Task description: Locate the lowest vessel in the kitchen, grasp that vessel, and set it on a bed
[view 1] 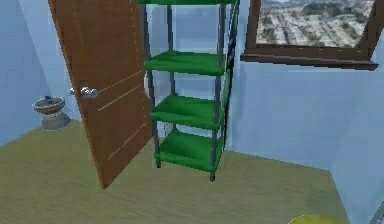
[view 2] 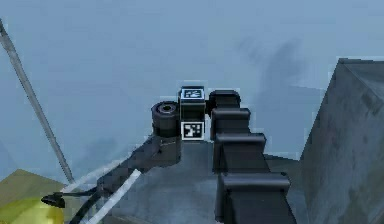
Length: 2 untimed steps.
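Carrying stage, as judged from the task. Arm side view: the arm rises from six o'clock. The gripper reaches from its far end toward eight o'clock, where its fingers end at a yellow rounded thing. The colour and curve of this thing could suit the vessel, but too little of its shape shows to name it. Whether the gripper is grasping it or only lies near it cannot be told, since a surface may sit right behind it. A grey block stands at three o'clock, near the arm. Forward view: a green shelf unit at twelve o'clock, an open wooden door at ten o'clock, a toilet beyond it at nine o'clock and a window at two o'clock. A yellow patch at five o'clock on the edge is likely the same yellow thing. To do the step well: the doorway at nine o'clock appears to lead to a bathroom, so a bed is better sought elsewhere. Turn the base slowly on the bare floor, hold the outstretched arm clear of the grey block and shelf unit, and draw it in before passing any doorway
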Tool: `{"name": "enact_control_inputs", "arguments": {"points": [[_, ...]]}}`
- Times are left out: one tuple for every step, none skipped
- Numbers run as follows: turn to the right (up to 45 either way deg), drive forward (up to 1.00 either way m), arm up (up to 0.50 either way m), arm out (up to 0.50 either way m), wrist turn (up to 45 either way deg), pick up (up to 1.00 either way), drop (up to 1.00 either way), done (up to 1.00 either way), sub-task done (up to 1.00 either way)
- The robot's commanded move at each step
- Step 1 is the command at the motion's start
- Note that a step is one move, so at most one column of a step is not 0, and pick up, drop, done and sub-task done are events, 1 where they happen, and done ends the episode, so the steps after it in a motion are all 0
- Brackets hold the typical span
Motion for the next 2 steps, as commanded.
{"name": "enact_control_inputs", "arguments": {"points": [[0.0, 0.00, 0.00, 0.00, -18.0, 0.00, 0.00, 0.00, 0.00], [0.0, 0.00, 0.00, -0.14, 0.0, 0.00, 0.00, 0.00, 0.00]]}}
